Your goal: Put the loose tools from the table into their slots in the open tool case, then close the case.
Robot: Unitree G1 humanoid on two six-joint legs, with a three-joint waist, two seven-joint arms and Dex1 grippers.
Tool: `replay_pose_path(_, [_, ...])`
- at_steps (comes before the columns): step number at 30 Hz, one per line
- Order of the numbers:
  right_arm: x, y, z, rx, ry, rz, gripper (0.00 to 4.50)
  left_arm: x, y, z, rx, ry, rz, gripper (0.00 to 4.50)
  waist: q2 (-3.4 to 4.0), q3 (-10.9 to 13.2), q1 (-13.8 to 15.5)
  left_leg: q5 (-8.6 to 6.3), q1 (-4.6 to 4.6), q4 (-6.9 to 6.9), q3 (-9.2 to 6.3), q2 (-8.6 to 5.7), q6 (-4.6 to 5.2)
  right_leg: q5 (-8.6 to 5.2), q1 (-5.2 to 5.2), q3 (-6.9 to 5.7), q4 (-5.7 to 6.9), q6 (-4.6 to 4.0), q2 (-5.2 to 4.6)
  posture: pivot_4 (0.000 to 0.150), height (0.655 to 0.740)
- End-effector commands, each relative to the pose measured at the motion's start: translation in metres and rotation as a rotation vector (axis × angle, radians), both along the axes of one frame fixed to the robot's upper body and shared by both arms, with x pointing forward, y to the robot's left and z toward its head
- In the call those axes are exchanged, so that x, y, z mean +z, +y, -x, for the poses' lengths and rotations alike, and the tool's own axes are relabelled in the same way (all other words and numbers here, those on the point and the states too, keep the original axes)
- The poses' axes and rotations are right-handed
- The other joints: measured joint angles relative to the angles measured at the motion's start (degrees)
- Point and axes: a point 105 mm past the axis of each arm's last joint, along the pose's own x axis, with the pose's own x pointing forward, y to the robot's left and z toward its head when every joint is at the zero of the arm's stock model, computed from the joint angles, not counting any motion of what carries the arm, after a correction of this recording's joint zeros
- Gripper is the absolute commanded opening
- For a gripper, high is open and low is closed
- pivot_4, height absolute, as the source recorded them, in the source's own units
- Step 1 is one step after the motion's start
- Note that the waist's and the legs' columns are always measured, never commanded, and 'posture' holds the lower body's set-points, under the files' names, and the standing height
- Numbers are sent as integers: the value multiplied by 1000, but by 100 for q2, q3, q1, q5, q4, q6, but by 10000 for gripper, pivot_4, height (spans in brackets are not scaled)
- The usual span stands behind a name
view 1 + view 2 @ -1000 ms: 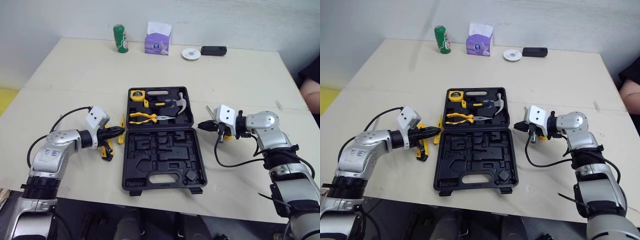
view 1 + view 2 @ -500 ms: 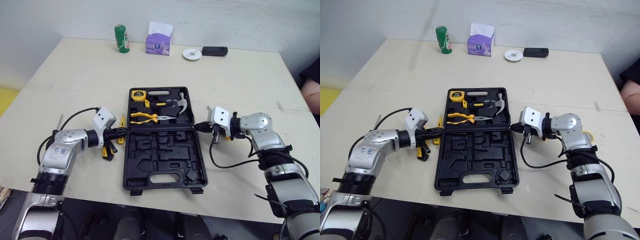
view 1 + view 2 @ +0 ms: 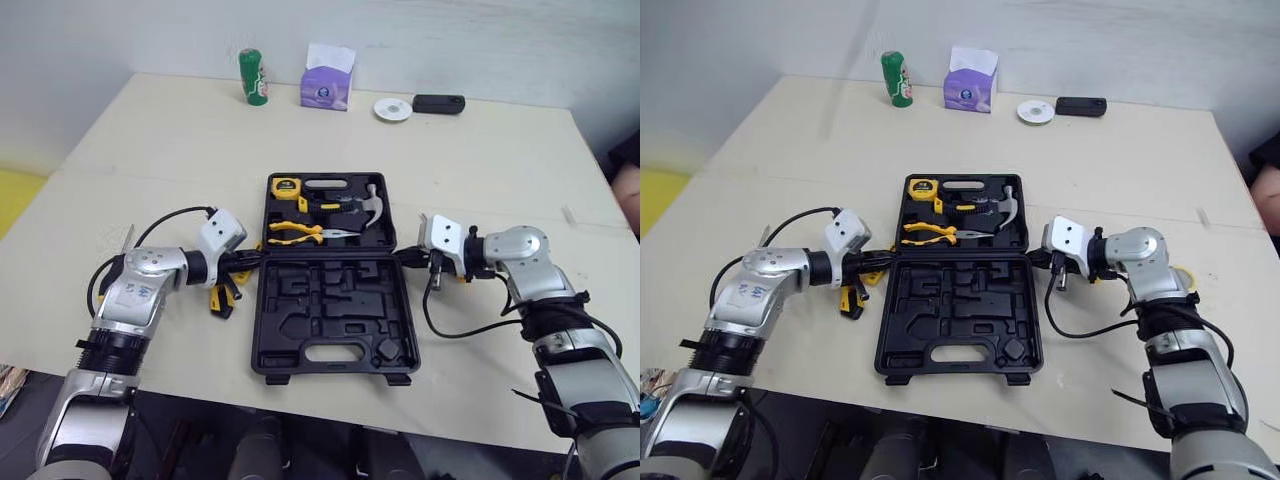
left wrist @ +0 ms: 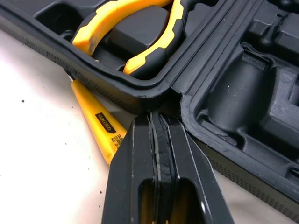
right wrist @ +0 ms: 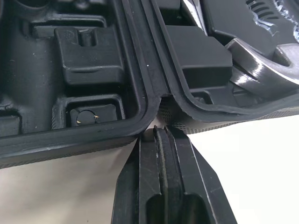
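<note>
Closing in on the tool case from both sides: a second ago both claws were sitting clear of it. Now the left gripper is touching the hinge notch on the case's left edge and the right gripper is meeting the same seam on its right edge. Both are pinched tight, carrying nothing.

The case is lying open toward the table's front edge, with the tape measure, pliers and hammer sitting in its far half.

This is looking like a start on shifting the open case. The left wrist view is showing a yellow tool lying loose on the table against the case wall; the head views are giving only a yellow sliver there.
</note>
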Motion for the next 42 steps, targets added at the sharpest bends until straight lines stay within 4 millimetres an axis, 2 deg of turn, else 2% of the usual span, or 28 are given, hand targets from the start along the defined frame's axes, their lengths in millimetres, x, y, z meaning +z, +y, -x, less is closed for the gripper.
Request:
replay_pose_path(1, [12,7,10,62,-25,-19,0,10,-32,8,-156,-40,-6,509,0,0,13,0,-3,0,-5,-1,1,0,4,0,1,0,0,1500,7400])
replay_pose_path(11, [18,-10,48,78,34,-37,0,8,-52,22,-295,-34,-13,509,0,0,135,-3,-7,-1,-10,-5,4,3,8,-7,-25,6,2,1500,7400])
replay_pose_path(18, [9,-23,69,2,95,-44,0,0,-57,38,-368,1,-31,509,0,0,136,-3,-7,-5,-10,-3,5,3,8,-10,-29,6,4,1500,7400])
replay_pose_path(21, [4,-29,72,-28,102,-36,0,-2,-54,39,-349,23,-21,509,1,0,131,-3,-6,-2,-9,-4,5,3,10,-12,-28,6,3,1500,7400])
replay_pose_path(28, [-1,-25,78,-19,141,-48,0,2,-39,31,-279,-2,-31,509,0,0,122,-3,-4,-4,-8,-2,5,4,9,-11,-28,7,4,1500,7400])
replay_pose_path(32, [-4,-26,77,-37,139,-45,0,4,-36,30,-268,-3,-31,509,0,0,116,-3,-3,-1,-8,-2,5,4,8,-11,-26,8,5,1500,7400])
replay_pose_path(35, [-7,-34,73,-74,134,-25,0,6,-35,31,-252,10,-9,509,0,0,114,-3,-3,-2,-8,-1,5,4,8,-11,-26,7,6,1500,7400])
replay_pose_path(37, [-6,-39,72,-90,120,-16,0,6,-30,32,-249,7,-34,509,0,0,112,-3,-3,-1,-7,-1,5,4,8,-11,-26,7,6,1500,7400])
replay_pose_path(42, [13,-58,79,-106,133,-75,0,17,-7,43,-222,-27,-114,509,2,2,107,-3,-3,-4,-7,0,5,4,7,-8,-27,7,5,1500,7400])
